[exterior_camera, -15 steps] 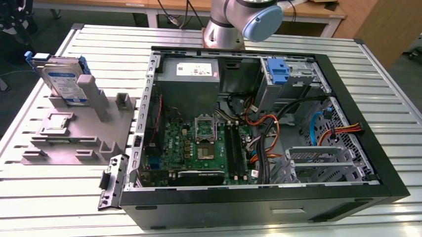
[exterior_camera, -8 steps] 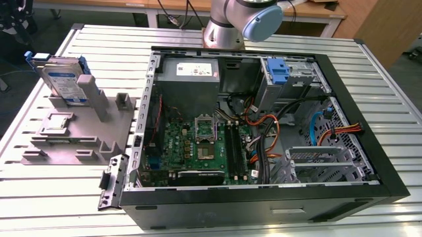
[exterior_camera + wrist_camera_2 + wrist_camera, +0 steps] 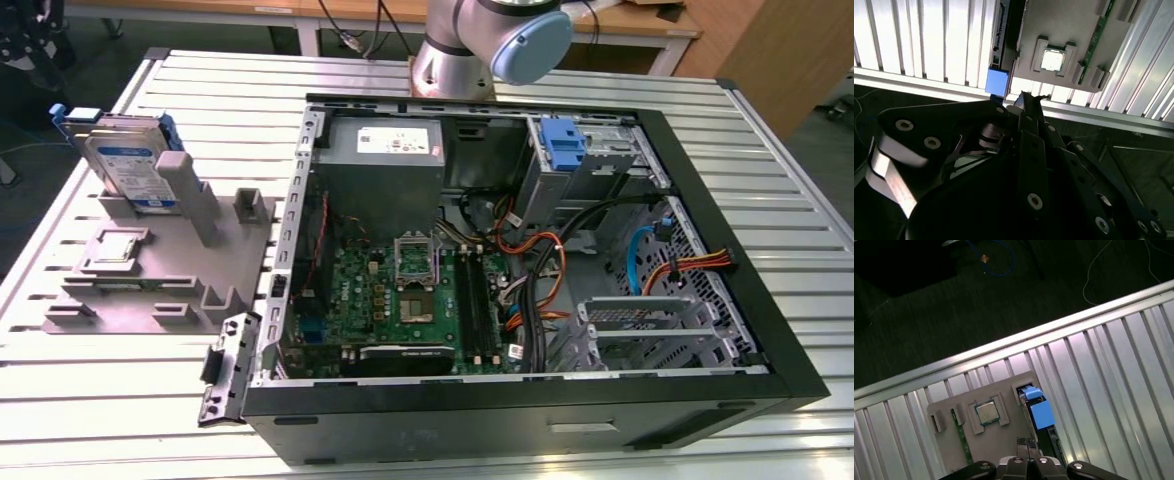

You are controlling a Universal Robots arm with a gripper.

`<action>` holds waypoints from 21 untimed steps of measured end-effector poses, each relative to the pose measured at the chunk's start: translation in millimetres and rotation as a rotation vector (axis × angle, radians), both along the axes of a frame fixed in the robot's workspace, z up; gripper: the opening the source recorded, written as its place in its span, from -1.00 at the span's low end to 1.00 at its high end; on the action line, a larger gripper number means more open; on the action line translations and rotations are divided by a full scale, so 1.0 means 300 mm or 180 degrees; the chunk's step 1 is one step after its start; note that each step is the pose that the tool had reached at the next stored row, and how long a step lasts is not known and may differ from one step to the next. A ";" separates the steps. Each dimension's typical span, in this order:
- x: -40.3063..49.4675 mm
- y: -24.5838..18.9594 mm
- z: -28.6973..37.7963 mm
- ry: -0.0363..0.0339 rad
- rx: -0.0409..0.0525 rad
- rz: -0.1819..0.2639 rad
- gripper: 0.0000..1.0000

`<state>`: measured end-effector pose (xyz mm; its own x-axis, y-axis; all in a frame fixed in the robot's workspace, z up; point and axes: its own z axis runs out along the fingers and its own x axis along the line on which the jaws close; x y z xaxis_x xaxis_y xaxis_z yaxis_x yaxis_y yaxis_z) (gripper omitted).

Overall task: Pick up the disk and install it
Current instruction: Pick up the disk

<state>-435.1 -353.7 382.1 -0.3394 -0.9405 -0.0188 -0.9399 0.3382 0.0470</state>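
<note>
In the exterior view, the flat silver-grey disk (image 3: 123, 160) with its white-and-blue label stands on edge in the grey plastic fixture (image 3: 160, 290), to the exterior view's left of the open black computer case (image 3: 534, 400). It is tall and thin, so a slanted pull could jam or tip it.

In the second wrist view, the black gripper (image 3: 1024, 97) hangs over the disk's blue carrier. Its jaws look pressed together and empty, so they could bump the disk.

In the first wrist view, the disk presents a narrow blue top edge, which is a small target.

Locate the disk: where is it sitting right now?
The disk stands upright in the grey fixture on the slatted table, at the exterior view's left, outside the open computer case.
</note>
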 end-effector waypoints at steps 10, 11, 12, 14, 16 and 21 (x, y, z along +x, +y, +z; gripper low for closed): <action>0.000 0.022 -0.018 -0.0030 0.0004 0.0138 -0.54; 0.000 0.022 -0.023 -0.0030 0.0005 0.0192 -0.41; 0.000 0.022 -0.028 -0.0029 0.0006 0.0249 -0.41; 0.000 0.022 -0.038 -0.0029 0.0006 0.0364 -0.18; 0.000 0.022 -0.050 -0.0029 0.0007 0.0472 -0.07; -0.005 0.038 -0.078 -0.0039 0.0009 0.0522 0.29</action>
<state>-436.7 -342.1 358.7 -0.1810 -0.9832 -0.0247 -0.9830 0.1800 0.0361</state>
